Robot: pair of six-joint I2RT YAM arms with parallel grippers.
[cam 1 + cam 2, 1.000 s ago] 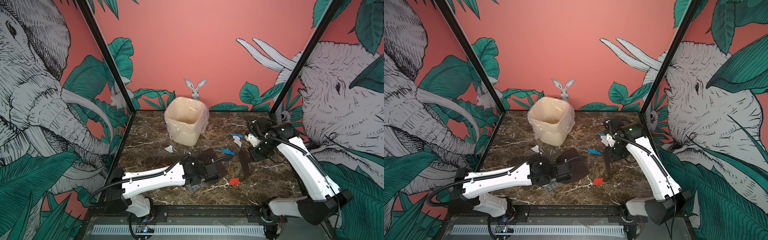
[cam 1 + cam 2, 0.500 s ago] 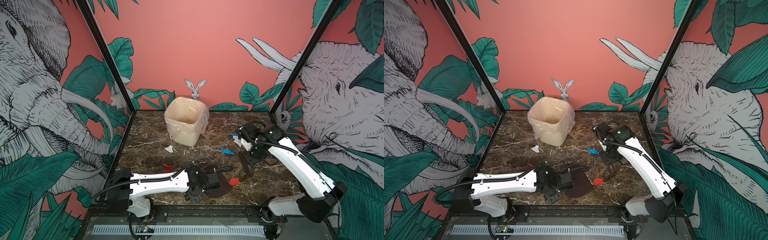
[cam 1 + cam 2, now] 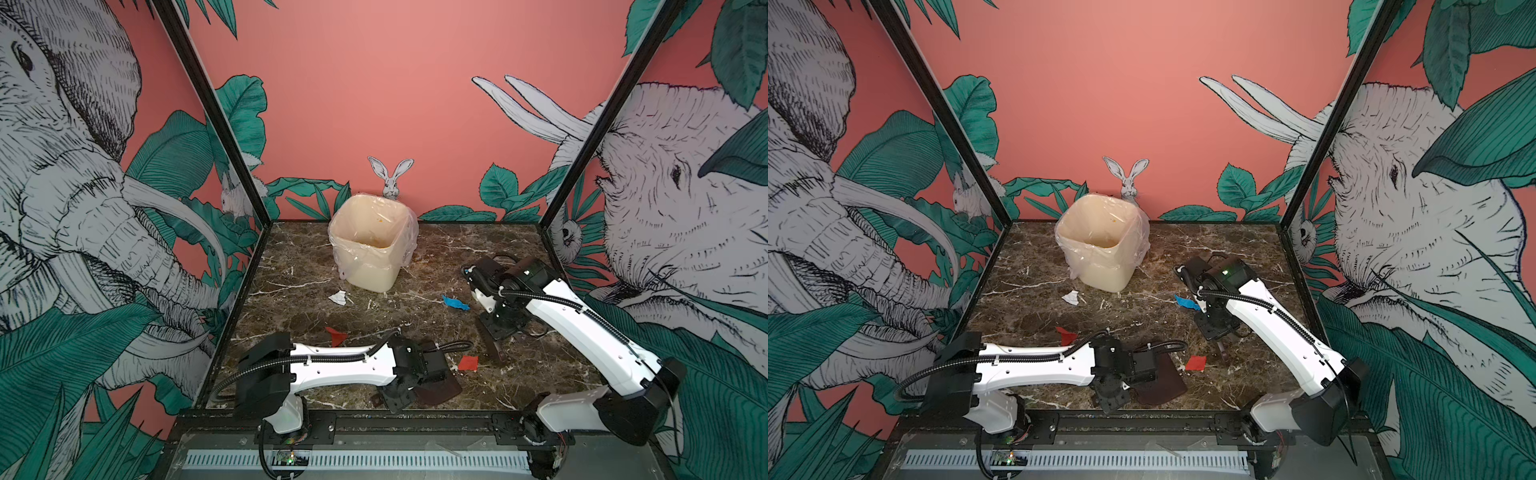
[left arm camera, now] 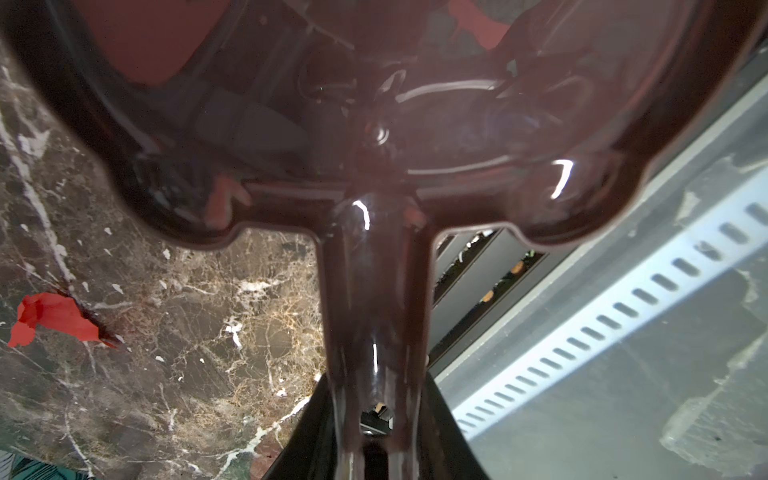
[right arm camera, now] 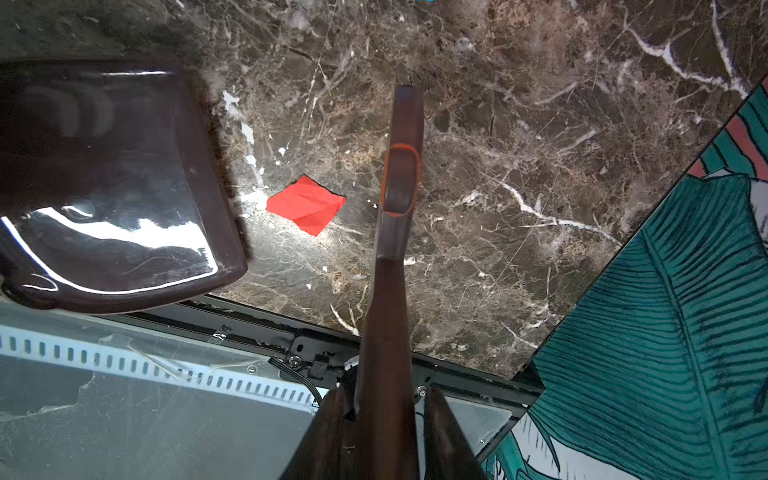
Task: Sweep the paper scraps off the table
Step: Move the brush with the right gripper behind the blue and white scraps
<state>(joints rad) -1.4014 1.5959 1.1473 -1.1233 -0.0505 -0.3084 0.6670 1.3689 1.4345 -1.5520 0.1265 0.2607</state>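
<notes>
The table (image 3: pixel 449 243) is that dark brown marble look with white veins, boxed in by a black frame (image 3: pixel 415 417), with a grey slotted strip (image 3: pixel 374 459) out front. The walls are coral pink. There's a rabbit (image 3: pixel 390 178) drawn on the back one, and big line-art elephants (image 3: pixel 83 174) plus teal leaves on the sides. A cream bin (image 3: pixel 374 274) with a clear liner sits at the back, a bit left of centre.

I count four paper scraps in both top views:
- A white scrap (image 3: pixel 337 297) lies just in front of the bin.
- A blue scrap (image 3: pixel 456 302) lies just beside the right arm.
- A red scrap (image 3: pixel 336 336) pokes out from behind the left arm.
- A second red scrap (image 3: pixel 468 362) lies flat on the marble near the front, between the dustpan (image 3: pixel 442 388) and the brush (image 3: pixel 498 354). In the right wrist view it touches neither.

The left gripper (image 4: pixel 374 419) is clamped on the dustpan's handle. The pan is glossy dark brown and sits down by the front edge, but I can't tell if its lip actually touches the marble. The right gripper (image 5: pixel 386 399) is clenched round the brush handle, and the brush, the same dark brown, points toward the front of the table.
</notes>
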